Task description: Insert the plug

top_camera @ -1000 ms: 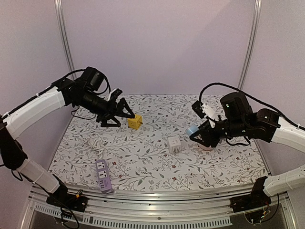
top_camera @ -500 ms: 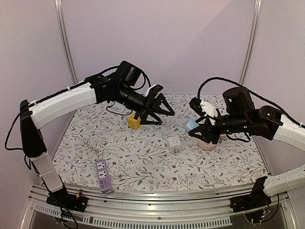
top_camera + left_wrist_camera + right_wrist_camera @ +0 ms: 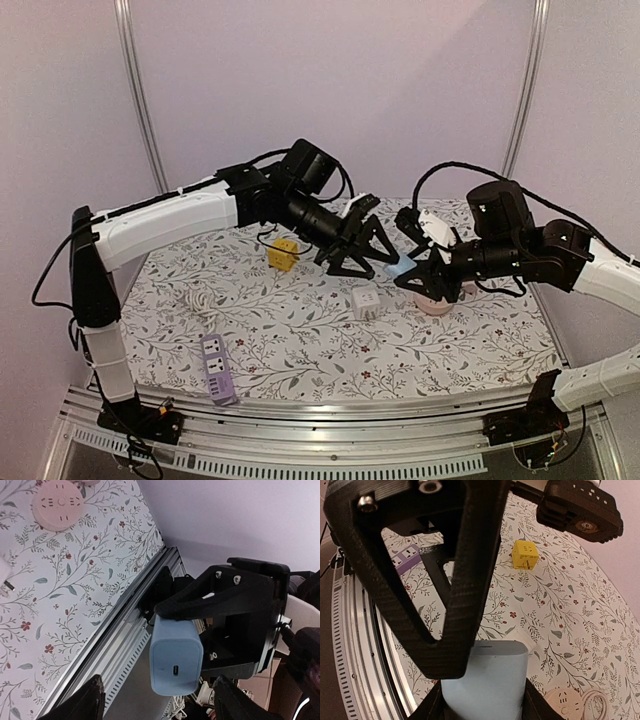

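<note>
Arms meet mid-frame in the top view: the left arm (image 3: 170,215) stretches rightward over the table (image 3: 300,345), left gripper (image 3: 378,248) spread wide beside the blue plug (image 3: 394,269) pinched in the right gripper (image 3: 408,272). Left wrist view: plug at lower centre between parted, untouching fingers (image 3: 93,700). Right wrist view: plug clamped at bottom centre.

Open cloth (image 3: 300,340) lies between the purple strip (image 3: 218,368) and white cube (image 3: 365,301).
</note>
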Tool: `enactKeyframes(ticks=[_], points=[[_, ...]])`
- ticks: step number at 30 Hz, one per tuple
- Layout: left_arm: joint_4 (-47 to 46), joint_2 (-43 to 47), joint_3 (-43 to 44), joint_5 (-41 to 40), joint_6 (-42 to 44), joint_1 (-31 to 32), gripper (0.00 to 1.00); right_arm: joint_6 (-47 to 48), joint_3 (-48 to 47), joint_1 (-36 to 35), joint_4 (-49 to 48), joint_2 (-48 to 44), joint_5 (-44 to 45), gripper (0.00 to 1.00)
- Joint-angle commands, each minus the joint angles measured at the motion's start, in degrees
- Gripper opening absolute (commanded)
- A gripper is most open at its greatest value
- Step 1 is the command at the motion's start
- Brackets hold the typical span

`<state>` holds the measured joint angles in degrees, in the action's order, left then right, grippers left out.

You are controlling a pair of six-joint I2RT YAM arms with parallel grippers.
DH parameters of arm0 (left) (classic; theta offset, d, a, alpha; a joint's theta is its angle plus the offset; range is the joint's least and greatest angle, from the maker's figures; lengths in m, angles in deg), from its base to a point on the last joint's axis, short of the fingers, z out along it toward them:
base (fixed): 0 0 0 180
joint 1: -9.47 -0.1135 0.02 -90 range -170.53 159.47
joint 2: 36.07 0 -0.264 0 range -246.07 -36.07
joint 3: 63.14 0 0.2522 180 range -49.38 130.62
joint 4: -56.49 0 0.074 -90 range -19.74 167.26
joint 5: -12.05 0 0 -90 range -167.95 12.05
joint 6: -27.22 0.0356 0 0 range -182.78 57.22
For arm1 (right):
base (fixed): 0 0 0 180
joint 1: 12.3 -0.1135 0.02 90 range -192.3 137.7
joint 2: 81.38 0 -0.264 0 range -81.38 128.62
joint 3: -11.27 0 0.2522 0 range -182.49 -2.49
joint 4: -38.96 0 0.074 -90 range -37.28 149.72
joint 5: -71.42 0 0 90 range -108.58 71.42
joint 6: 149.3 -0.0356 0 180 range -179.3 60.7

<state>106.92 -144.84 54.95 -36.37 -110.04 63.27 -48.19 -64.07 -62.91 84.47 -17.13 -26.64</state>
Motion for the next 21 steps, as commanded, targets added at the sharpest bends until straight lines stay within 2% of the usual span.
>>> enactKeyframes(ticks=[1,9,11,21], points=[[-0.4,-1.4,1.4,-0.2,-0.1,1.4,0.73,1.2,-1.3,-0.3,-0.7,0.4,-3.0,0.00],[-1.2,-1.7,1.4,-0.9,-0.6,2.2,0.63,1.7,0.1,-0.4,-2.8,-0.7,-6.2,0.00],[-1.8,-1.7,1.1,-0.7,-0.9,2.3,0.58,1.6,0.1,-0.6,-3.2,-0.7,-6.0,0.00],[-5.7,-1.7,-0.7,0.9,-3.2,2.6,0.46,1.3,0.2,-1.3,-4.0,0.2,-4.9,0.00]])
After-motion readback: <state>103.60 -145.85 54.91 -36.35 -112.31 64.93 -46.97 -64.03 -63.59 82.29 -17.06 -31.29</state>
